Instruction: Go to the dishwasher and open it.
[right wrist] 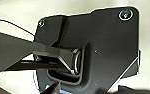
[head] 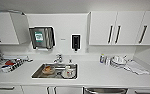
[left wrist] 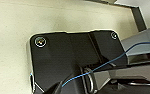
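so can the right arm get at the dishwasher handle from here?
Probably yes. The dishwasher sits below the countertop edge, right of the sink, its bar handle facing the robot with nothing in front of it. How far the arm must stretch cannot be judged.

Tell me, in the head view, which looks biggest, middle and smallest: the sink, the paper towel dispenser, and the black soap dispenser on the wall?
1. The sink looks biggest.
2. The paper towel dispenser comes next.
3. The black soap dispenser looks smallest.
The sink is nearer the camera than the two on the wall, so part of its lead may be nearness.
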You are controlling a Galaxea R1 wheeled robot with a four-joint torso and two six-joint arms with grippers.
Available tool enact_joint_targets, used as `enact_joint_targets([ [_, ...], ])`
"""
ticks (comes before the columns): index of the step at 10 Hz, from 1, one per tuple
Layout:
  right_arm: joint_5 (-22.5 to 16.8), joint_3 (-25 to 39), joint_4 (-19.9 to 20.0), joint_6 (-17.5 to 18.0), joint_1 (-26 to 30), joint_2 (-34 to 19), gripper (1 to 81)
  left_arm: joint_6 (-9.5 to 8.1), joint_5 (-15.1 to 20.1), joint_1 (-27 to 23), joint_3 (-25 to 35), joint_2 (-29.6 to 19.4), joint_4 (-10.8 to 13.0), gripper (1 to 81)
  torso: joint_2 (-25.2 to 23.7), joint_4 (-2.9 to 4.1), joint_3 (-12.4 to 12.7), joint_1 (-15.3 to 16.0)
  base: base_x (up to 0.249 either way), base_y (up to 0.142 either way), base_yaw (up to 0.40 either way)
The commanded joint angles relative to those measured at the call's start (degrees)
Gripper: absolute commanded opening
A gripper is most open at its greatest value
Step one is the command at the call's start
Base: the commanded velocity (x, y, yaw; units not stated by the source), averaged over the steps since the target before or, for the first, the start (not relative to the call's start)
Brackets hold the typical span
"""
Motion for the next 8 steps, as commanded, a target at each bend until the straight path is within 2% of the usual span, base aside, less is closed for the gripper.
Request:
enact_joint_targets([
  [1,-3.0,11.0,0.5,1.6,3.2,-8.3,81.1,-0.17,0.8,-2.9,7.5,-7.7,-0.3,81.1,-5.7,0.0,0.0,3.7,0.0,0.0,0.0],
  [2,-3.1,15.2,0.8,3.1,3.4,-12.0,81.1,-0.17,-0.3,-2.9,9.9,-9.9,-0.4,81.1,-5.9,0.0,0.0,3.8,0.0,0.0,0.0],
  [4,-3.0,24.0,0.9,3.7,3.5,-19.5,81.1,-0.17,-0.5,-3.3,14.1,-13.1,-0.3,81.1,-8.1,0.0,0.0,5.1,0.0,0.0,0.0],
  [6,-2.2,29.9,1.0,3.8,3.6,-24.9,81.1,-0.26,-0.5,-3.6,17.1,-15.6,-0.4,81.1,-11.8,0.0,-5.4,7.4,0.0,0.0,0.0],
  [8,-2.1,33.8,1.0,3.9,5.0,-28.8,81.1,-0.18,-0.5,-3.9,21.8,-19.4,-0.3,81.1,-15.1,0.0,-7.6,9.5,0.0,0.0,0.0],
])
